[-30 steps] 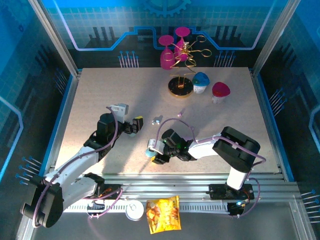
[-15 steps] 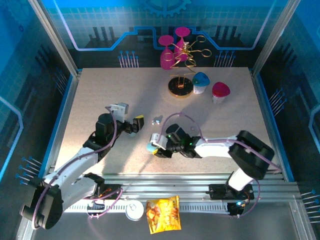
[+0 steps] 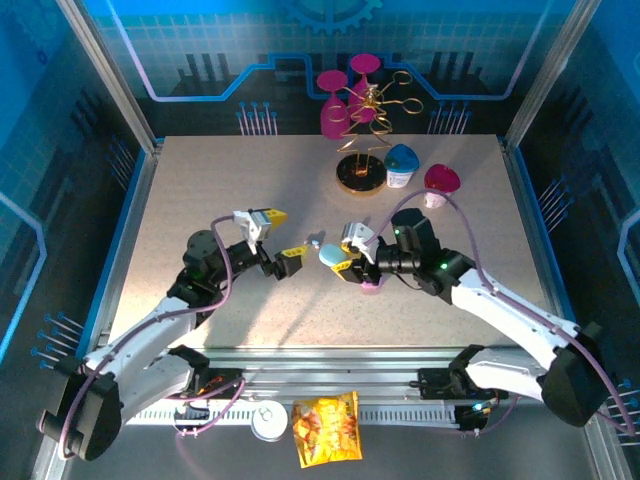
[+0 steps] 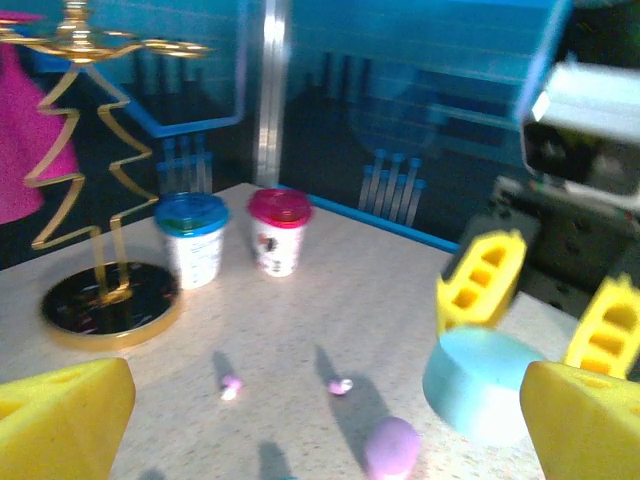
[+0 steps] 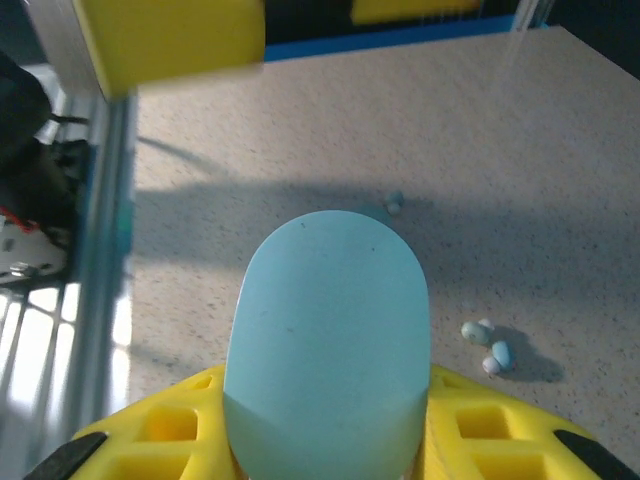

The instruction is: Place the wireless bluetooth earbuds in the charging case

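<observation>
Pale blue plastic marks the case (image 5: 330, 320), pinched at its lower end by the right gripper (image 3: 342, 254), whose jaws are narrowed onto it and hold it above the table (image 3: 200, 180). The lid appears closed; no seam or hinge can be made out from the right wrist view. The left gripper (image 3: 281, 235) stands at full width and carries nothing, its fingers facing the case from just beside it. A pair of pale blue buds (image 5: 487, 345) lies on the table near the case, not yet inserted. Two lilac buds (image 4: 341, 385) lie farther back, and a lilac case (image 4: 392, 447) rests on the table beneath the right arm. Step in hand, by judgement: presenting the blue case to the left gripper, ahead of opening it. The next move likely calls for the left fingers to close on the free end or the lid while the right gripper keeps its hold. The case must then be opened and set down steady before any bud is picked. Caution: the buds are tiny and could roll if nudged.
</observation>
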